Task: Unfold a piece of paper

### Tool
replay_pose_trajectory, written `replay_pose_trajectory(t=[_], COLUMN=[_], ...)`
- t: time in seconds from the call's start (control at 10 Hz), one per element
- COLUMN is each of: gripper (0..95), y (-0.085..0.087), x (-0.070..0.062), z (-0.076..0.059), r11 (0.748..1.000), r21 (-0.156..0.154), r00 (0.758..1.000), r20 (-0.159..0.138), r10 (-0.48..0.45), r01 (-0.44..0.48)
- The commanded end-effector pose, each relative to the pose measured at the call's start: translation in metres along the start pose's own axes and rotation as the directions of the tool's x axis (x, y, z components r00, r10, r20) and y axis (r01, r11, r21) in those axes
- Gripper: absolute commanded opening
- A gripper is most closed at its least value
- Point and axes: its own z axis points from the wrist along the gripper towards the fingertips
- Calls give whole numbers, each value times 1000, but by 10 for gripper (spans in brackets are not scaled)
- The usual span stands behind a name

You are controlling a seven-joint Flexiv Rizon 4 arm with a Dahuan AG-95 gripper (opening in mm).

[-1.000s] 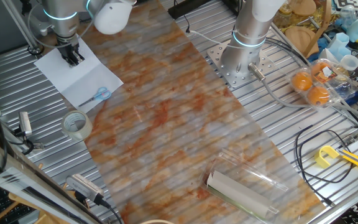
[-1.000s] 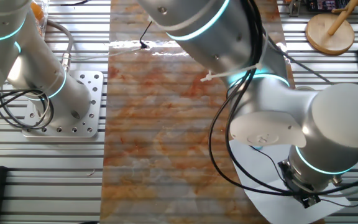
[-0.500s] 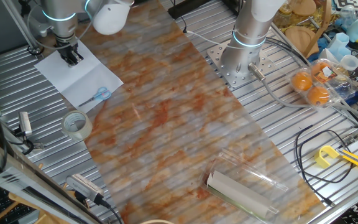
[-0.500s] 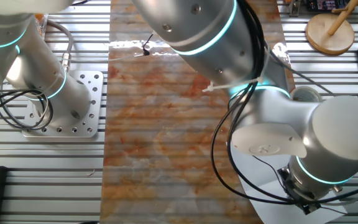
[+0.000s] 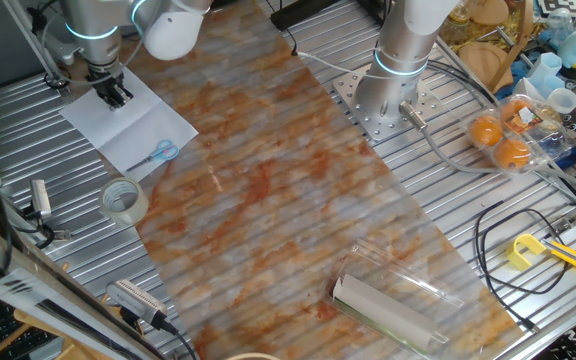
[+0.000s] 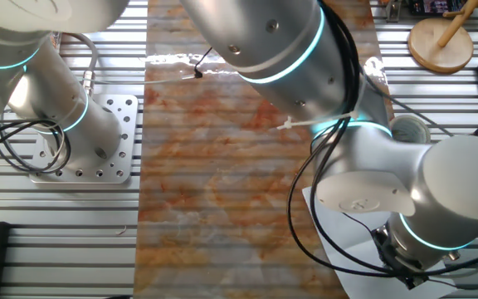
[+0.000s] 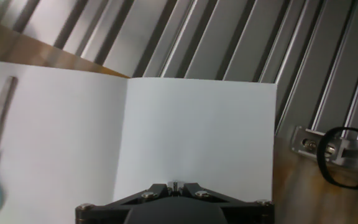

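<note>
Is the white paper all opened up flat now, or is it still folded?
Opened up. The piece of paper lies spread on the table with just a crease line down it; no flap stands up or lies doubled over.

Gripper (image 5: 117, 96) upper left, tips down on white piece of paper (image 5: 128, 125). Tape roll (image 5: 124, 201) just below paper. Rolled sheet (image 5: 386, 310) at bottom right.

Upper left of one fixed view: the gripper (image 5: 116, 95) sits over the piece of paper (image 5: 128, 120), scissors (image 5: 156, 153) on its lower edge, tape roll (image 5: 124, 200) just below.
</note>
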Motion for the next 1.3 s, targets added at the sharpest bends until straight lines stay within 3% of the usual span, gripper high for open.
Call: replay_pose_trajectory(t=[0.1, 0.7, 1.3], gripper=[0, 0, 0], y=[0, -2, -9], x=[0, 0, 8], z=[3, 14, 2], r11=[1000, 1000, 999], r21=[-1, -10, -24], r00=[1000, 1000, 999], r20=[-7, -18, -29], r10=[-1, -20, -42], r01=[1, 20, 41])
